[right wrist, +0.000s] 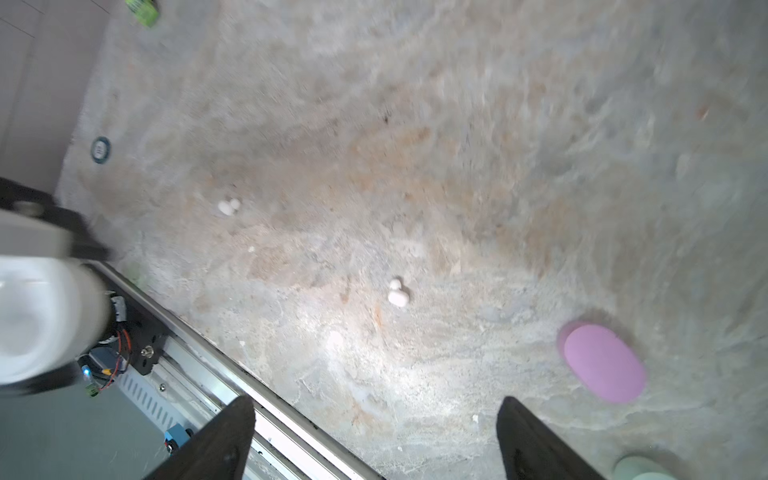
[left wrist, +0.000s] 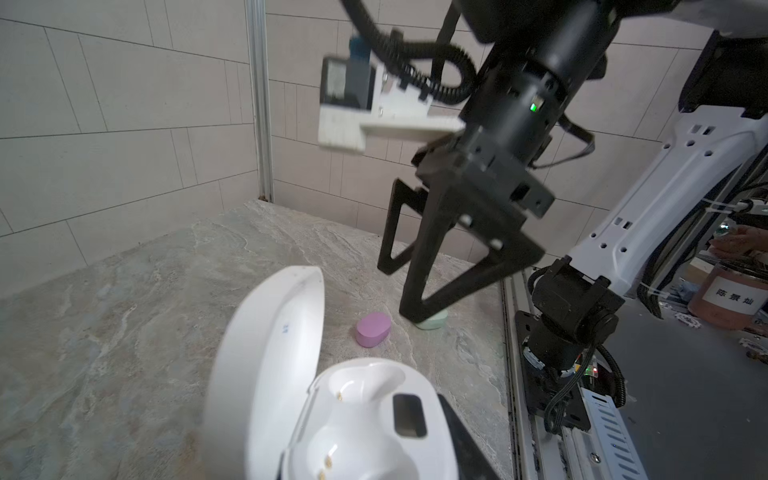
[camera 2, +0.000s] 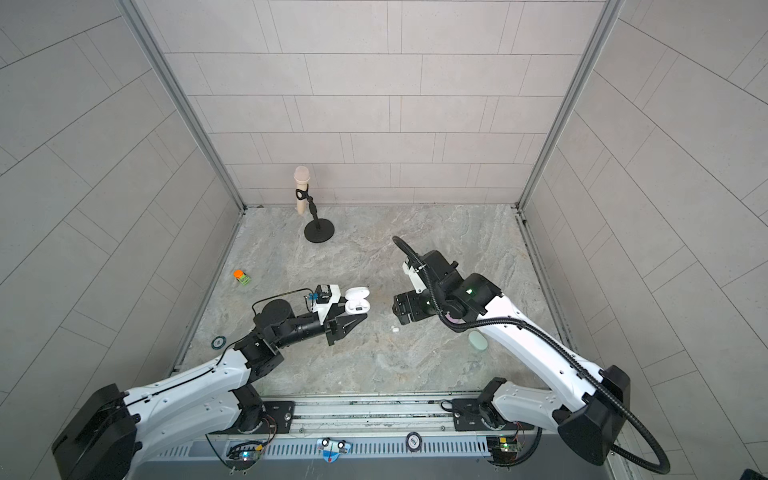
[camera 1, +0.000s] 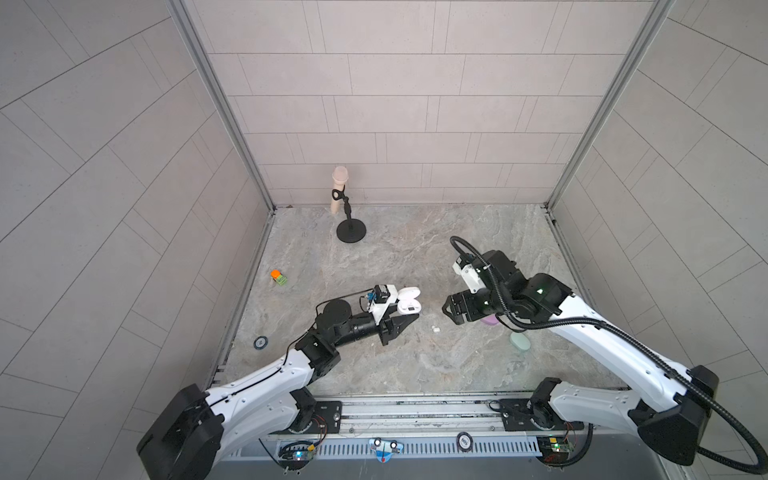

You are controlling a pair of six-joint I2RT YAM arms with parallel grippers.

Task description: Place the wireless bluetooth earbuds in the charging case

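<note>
The white earbud (right wrist: 397, 292) looks tiny, light and slippery; pinch it across its round body. The right jaws stand apart; the left jaws clamp the open case (left wrist: 365, 415).

White case (left wrist: 332, 415); lilac case (left wrist: 373, 329); mint case (camera 1: 520, 342); white earbuds (right wrist: 397, 293); grey-beige marbled tabletop (camera 1: 415, 365); orange-green block (camera 1: 278, 277).

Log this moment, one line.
left jaws: shut on open white plastic charging case, sockets empty; right jaws: open; two white rounded earbuds: on marble table

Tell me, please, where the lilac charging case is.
In both top views the lilac charging case lies right of centre, partly under the right arm, beside the mint-green case.
</note>
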